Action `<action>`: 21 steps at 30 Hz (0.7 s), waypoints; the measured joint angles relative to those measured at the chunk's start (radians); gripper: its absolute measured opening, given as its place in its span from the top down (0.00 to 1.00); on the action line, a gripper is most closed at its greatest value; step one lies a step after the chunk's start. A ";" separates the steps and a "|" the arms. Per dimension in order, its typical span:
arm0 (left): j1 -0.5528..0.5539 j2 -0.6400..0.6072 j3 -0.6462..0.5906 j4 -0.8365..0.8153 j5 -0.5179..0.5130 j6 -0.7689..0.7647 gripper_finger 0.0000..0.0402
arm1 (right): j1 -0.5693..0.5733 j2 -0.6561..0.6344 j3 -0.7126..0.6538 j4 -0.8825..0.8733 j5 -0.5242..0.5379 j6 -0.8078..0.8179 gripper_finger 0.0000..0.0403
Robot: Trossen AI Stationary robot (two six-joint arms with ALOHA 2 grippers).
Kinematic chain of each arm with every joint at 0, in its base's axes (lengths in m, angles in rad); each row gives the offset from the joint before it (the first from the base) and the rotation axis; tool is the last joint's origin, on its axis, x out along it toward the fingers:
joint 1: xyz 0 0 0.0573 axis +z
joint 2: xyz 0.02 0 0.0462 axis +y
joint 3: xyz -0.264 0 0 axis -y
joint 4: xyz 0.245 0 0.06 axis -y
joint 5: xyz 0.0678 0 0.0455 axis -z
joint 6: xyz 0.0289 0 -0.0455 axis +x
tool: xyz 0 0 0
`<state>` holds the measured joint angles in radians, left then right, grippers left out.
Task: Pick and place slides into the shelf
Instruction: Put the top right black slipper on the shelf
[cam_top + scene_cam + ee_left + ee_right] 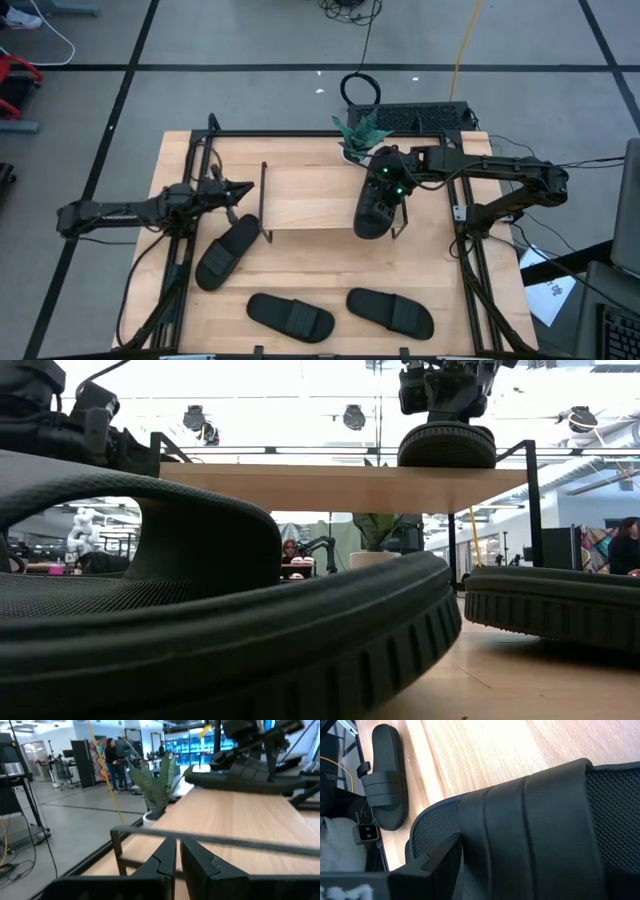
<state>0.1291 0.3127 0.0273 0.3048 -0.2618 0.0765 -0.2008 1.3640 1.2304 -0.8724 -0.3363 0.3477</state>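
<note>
Left gripper idle beside the shelf, fingers nearly together, empty. Three slides waiting on the table, first, second, third. Right gripper clamping fourth slide on the shelf top.

Four slides, one shelf, one plant.

Four black slides with ribbed straps: one flat on the right end of the shelf, one angled on the table just off its left front corner, two lying crosswise farther in front
</note>
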 joint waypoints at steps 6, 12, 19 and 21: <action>0.000 0.126 0.000 0.132 0.025 0.020 0.92 | 0.000 0.000 0.000 0.025 0.003 -0.032 0.43; 0.000 0.222 0.000 0.210 0.025 0.033 0.92 | 0.001 -0.001 0.000 0.027 0.021 -0.050 0.43; 0.000 0.255 0.000 0.244 0.025 0.044 0.92 | 0.001 -0.001 0.000 0.031 0.053 -0.077 0.43; 0.000 0.255 0.000 0.244 0.025 0.044 0.92 | 0.006 -0.008 0.000 0.031 0.072 -0.097 0.43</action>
<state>0.1295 0.5680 0.0273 0.5488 -0.2365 0.1202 -0.1944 1.3560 1.2301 -0.8410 -0.2642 0.2503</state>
